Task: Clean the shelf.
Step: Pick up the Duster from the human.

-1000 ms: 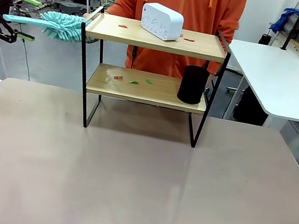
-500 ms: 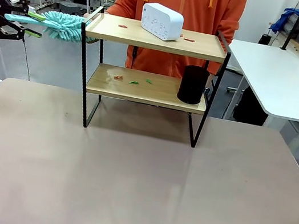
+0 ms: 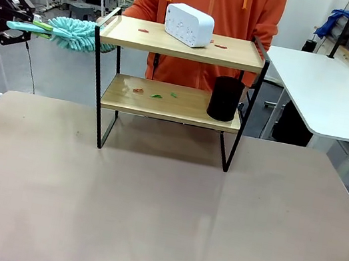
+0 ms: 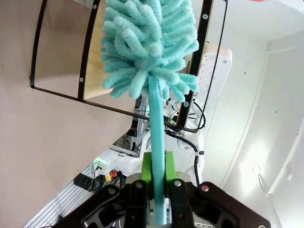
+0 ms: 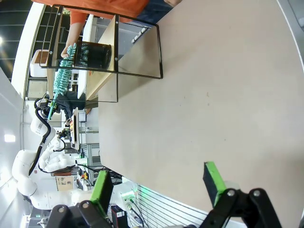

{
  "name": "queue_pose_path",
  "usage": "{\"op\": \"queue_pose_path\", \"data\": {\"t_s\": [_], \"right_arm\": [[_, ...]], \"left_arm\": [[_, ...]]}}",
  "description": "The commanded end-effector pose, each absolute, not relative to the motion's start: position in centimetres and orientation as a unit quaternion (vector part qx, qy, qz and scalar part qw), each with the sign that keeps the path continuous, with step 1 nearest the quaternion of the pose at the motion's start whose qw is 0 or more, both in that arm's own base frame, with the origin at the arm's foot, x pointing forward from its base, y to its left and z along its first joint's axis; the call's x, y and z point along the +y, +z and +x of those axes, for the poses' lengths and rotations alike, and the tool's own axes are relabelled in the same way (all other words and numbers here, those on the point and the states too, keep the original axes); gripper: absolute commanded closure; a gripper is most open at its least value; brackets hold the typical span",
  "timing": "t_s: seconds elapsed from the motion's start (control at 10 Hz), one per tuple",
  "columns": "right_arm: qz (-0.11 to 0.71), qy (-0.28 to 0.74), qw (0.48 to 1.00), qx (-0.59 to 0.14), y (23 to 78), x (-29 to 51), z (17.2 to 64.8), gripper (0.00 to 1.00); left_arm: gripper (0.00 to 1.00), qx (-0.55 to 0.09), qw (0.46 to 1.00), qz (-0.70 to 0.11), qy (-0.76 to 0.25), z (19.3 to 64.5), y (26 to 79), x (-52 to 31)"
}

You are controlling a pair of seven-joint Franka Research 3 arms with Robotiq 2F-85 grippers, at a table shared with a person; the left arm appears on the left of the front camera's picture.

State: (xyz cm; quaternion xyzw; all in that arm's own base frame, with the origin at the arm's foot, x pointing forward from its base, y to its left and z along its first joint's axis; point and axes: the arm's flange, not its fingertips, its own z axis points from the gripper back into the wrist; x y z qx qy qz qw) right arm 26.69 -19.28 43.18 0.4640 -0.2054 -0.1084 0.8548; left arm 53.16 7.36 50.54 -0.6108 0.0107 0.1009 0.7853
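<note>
The shelf (image 3: 183, 43) has crumbs (image 3: 156, 93) on both boards, so my left fingers (image 4: 146, 166) clamp the duster (image 3: 77, 31) level beside its top left corner; my right fingers (image 5: 213, 181) rest apart.

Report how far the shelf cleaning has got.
Done: the left gripper has the teal duster clamped. In hand: its head sits at the upper left end of the shelf. Left: red scraps on the top board, red and green scraps on the lower board; nothing looks swept yet.

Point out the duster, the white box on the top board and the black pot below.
duster (image 3: 76, 33), front view, fluffy teal head.
white box (image 3: 189, 25), front view, its front face.
black pot (image 3: 225, 99), front view, its side wall.
</note>
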Motion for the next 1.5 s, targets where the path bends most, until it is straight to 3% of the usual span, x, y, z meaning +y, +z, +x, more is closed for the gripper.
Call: {"op": "queue_pose_path", "data": {"t_s": [0.0, 0.3, 0.6, 0.9, 1.1, 1.4], "right_arm": [[0.469, -0.098, 0.85, -0.217, 43.1, -19.3, 26.8, 0.0], [0.469, -0.098, 0.85, -0.217, 43.1, -19.3, 26.8, 0.0], [0.469, -0.098, 0.85, -0.217, 43.1, -19.3, 26.8, 0.0], [0.469, -0.098, 0.85, -0.217, 43.1, -19.3, 26.8, 0.0], [0.469, -0.098, 0.85, -0.217, 43.1, -19.3, 26.8, 0.0], [0.469, -0.098, 0.85, -0.217, 43.1, -19.3, 26.8, 0.0]], "left_arm": [[1.0, 0.0, 0.782, -0.614, 0.103, 52.6, 50.7, 7.0], [1.0, -0.028, 0.801, -0.597, 0.043, 48.8, 52.6, 9.0], [1.0, -0.11, 0.878, -0.461, -0.066, 37.4, 53.7, 15.3], [1.0, -0.118, 0.894, -0.403, -0.155, 28.3, 51.3, 16.5], [1.0, -0.094, 0.89, -0.389, -0.218, 25.7, 50.2, 15.9], [1.0, -0.09, 0.896, -0.389, -0.193, 25.9, 50.6, 16.7]]}}
